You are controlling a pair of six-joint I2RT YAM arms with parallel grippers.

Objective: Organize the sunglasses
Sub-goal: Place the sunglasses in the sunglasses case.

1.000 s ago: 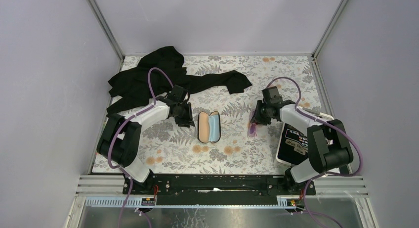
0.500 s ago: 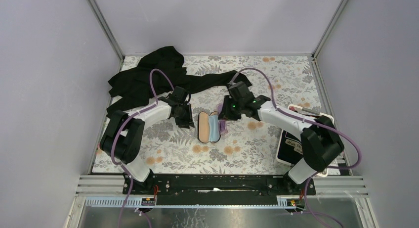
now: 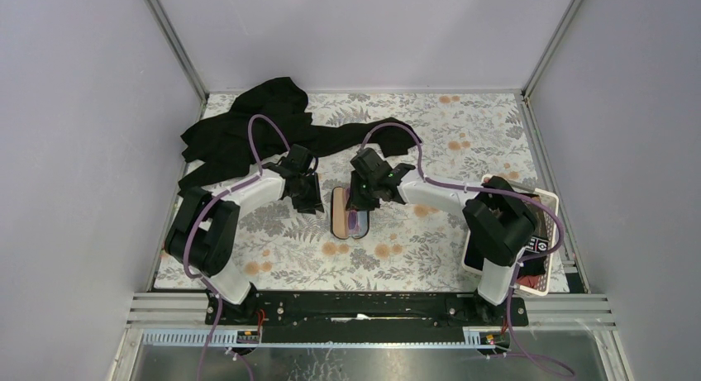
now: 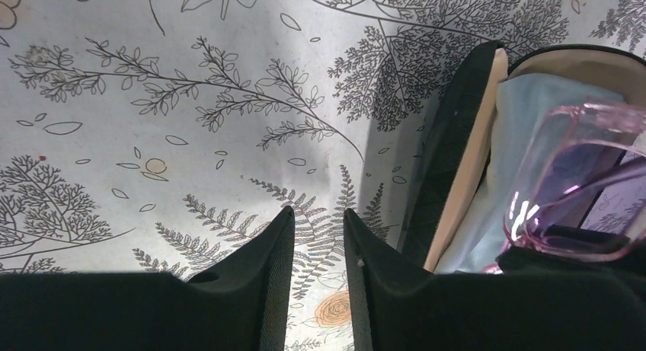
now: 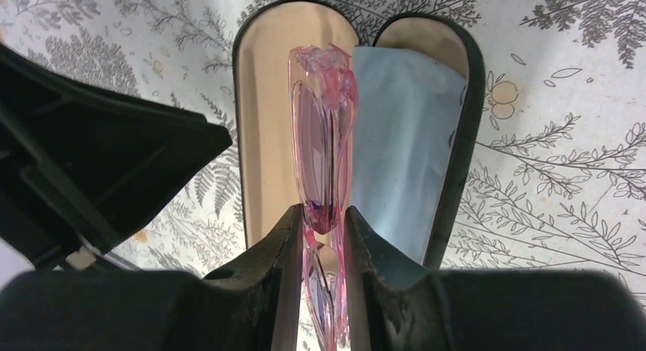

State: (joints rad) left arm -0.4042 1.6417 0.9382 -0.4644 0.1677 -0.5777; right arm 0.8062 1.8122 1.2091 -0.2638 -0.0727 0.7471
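1. Covering the table is a floral-print cloth (image 3: 463, 133), grey ferns with orange blossoms.
2. A black garment (image 3: 248, 129) sprawls over its far left part, one sleeve reaching toward the middle.
3. A white-rimmed tray (image 3: 552, 201) sits at the right edge, near the right arm's base.
4. The left gripper (image 4: 318, 237) hangs low just left of the case, its fingers a narrow gap apart with nothing between them.
5. The right gripper (image 5: 320, 237) pinches the sunglasses by one end, above the case.
6. The black oval case (image 3: 339, 216) lies open at centre, tan lining up.
7. A light blue cloth (image 5: 396, 138) fills one half of it.
8. The pink sunglasses (image 5: 324, 138), folded and on edge, hang along the case between the bare tan half and the cloth; whether they touch the lining, I cannot tell.
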